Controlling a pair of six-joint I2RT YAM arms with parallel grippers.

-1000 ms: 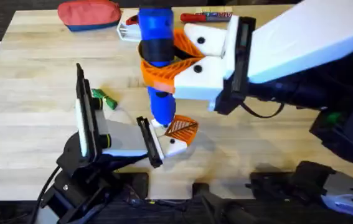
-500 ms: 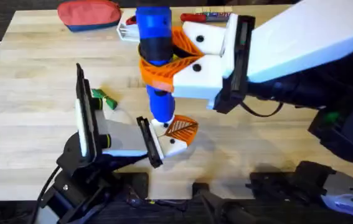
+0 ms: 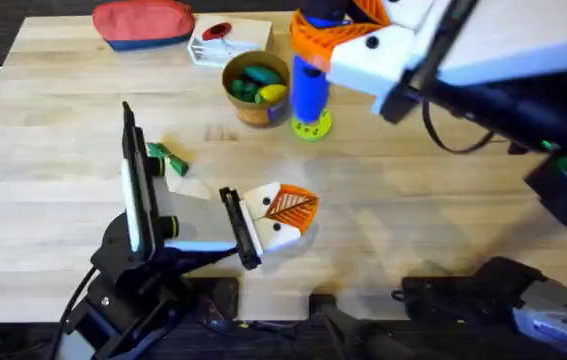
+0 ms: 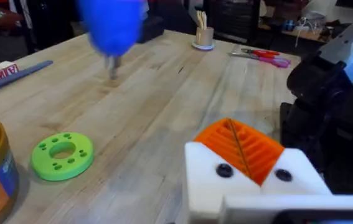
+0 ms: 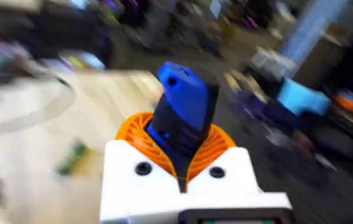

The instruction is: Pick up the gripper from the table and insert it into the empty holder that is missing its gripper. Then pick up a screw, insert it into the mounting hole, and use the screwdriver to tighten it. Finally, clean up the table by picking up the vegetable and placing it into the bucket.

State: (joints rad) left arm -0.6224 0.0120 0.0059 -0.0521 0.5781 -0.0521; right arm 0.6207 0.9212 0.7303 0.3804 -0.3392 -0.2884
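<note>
**A:** Whoa, big shift since a second ago. Back then the right gripper (image 3: 325,40) had the screwdriver (image 3: 310,85) standing tip-down on the left gripper near the front of the table. Now it's swung to the far side, over by the bucket (image 3: 255,88), with the tip high over the table, well clear of the green ring disc (image 3: 311,126).

**B:** Is it holding the thing tight? From the wrist cam everything's smeared.

**A:** Yeah, the orange pads are clamped around the blue handle (image 5: 182,115); that part reads fine even through the blur. The upper end of the handle is cut off at the edge of the overhead shot, and the arm itself is a big white blob up there.

**B:** What about the left gripper (image 3: 258,225)?

**A:** Hasn't budged. It's shut with nothing in it, just its own white fingers with the orange ribbed pads. In its own wrist view you see the fingers (image 4: 251,171) with two dark holes. Can't tell whether there's a screw in either one, too small.

**B:** And the vegetable?

**A:** Little green vegetable (image 3: 166,158) is on the table beside the left arm, partly tucked behind the black wrist hardware. Not in the bucket. There's green and yellow stuff inside the tub, but I can't make out what it is.

**B:** Screwdriver tip?

**A:** From the left wrist cam it's a blue smear (image 4: 111,28) with a thin shaft below.
</note>
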